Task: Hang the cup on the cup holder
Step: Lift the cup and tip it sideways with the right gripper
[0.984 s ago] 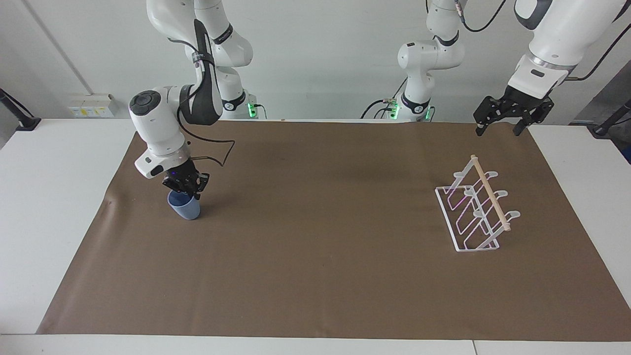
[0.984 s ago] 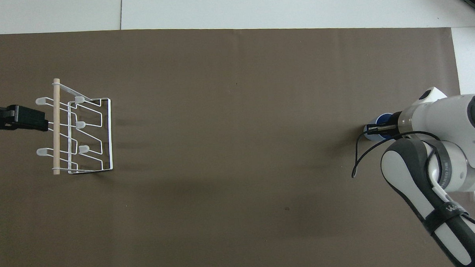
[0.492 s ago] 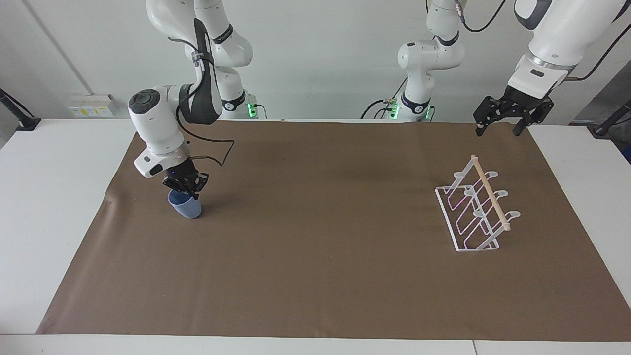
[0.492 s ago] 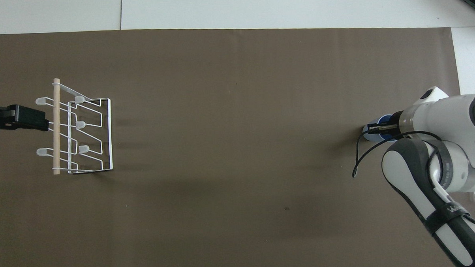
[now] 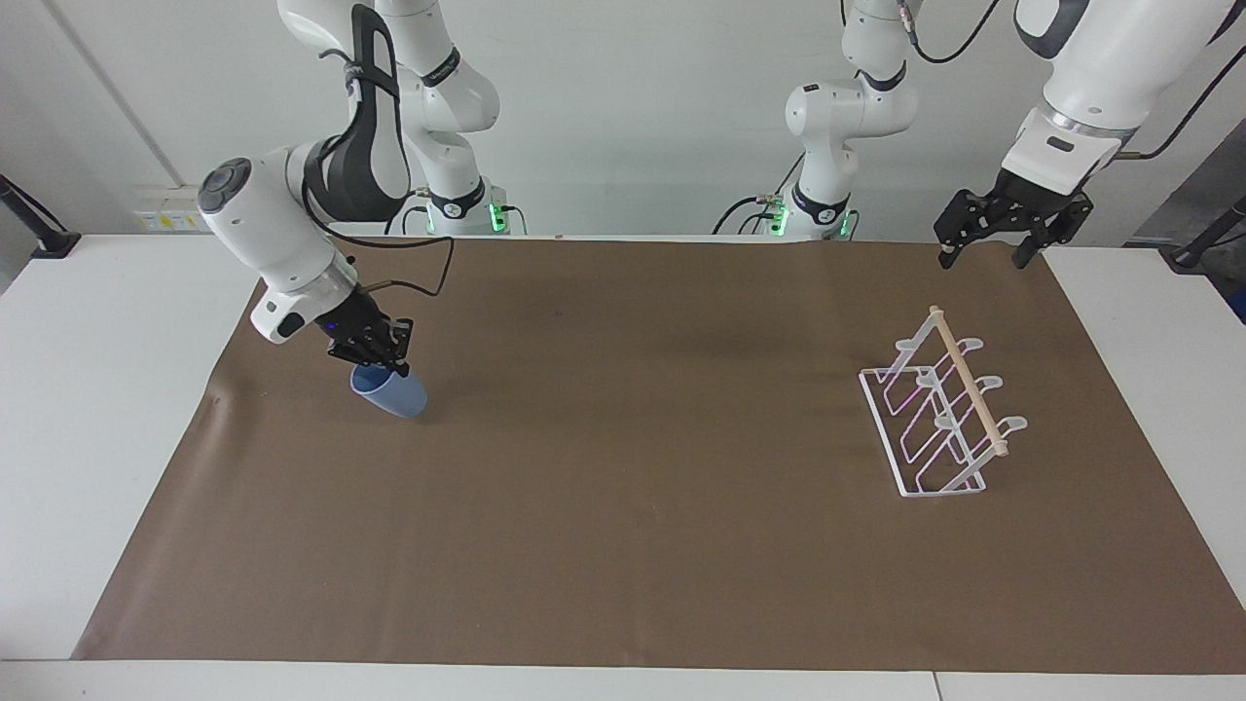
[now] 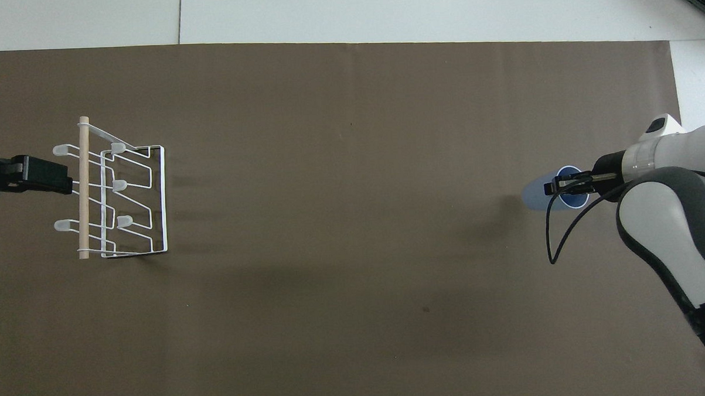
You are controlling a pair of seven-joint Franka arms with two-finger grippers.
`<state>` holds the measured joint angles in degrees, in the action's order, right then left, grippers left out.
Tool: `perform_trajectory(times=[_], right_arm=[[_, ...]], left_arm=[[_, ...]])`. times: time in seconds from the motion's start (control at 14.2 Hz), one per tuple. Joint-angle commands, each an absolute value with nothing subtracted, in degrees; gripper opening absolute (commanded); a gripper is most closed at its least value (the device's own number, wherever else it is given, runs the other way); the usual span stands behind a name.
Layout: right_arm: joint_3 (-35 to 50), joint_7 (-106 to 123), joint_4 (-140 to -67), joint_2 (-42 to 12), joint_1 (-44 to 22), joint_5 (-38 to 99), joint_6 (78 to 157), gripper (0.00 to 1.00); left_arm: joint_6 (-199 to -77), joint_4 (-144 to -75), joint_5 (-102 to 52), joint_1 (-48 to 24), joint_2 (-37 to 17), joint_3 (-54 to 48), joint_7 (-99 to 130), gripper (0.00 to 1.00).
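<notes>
The cup (image 5: 390,394) is being held tilted above the brown mat (image 5: 623,545), its open mouth turned up toward the right arm's end of the tabletop (image 5: 97,409) and its base pointing toward the middle. It is being gripped at the rim by the right pincer (image 5: 382,364), whose fingers are being kept closed on the cup's wall. In the overhead view the cup (image 6: 549,194) is being seen lying slantwise, with the right pincer (image 6: 566,184) crossing its mouth. The cup holder (image 5: 939,414) is standing on the mat toward the left arm's end of the tabletop, well apart from the cup, with its wooden rod (image 5: 967,380) along the top. The left pincer (image 5: 985,255) is being held open and empty over the mat at the left arm's end, near the cup holder, and is waiting there.
</notes>
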<state>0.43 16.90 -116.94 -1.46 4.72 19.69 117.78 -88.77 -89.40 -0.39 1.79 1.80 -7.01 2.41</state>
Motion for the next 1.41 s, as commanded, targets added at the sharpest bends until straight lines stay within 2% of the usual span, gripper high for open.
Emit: perform_trajectory(times=[0.0,0.21,0.7,0.84,1.12,1.34], right_arm=[[-0.09,18.72,-112.43,-0.35,4.66,23.8,109.37,0.0],[-0.09,18.72,-108.38,0.26,4.66,31.62,101.36,0.0],[1.31,17.93,-107.93,3.69,3.44,50.43,95.54,0.0],[1.75,16.45,-108.02,3.87,2.12,53.86,95.28,0.0],[7.1,8.11,-108.02,5.01,2.37,64.57,96.76,0.0],[11.06,4.41,-108.02,6.24,2.37,69.07,101.94,0.0]], left_arm=[[-90.0,-91.14,0.35,1.23,3.25,-6.68,2.9,1.0],[-89.65,-90.97,-2.35,1.84,3.08,-6.51,5.43,1.0],[-88.86,-92.89,-22.39,6.67,4.12,-6.42,18.44,1.0],[-89.12,-95.87,-28.27,8.16,5.61,-6.33,21.61,1.0],[-89.21,-107.46,-41.72,9.84,11.94,-6.33,30.83,1.0],[-90.44,-113.45,-50.68,11.41,15.11,-6.24,36.1,1.0]])
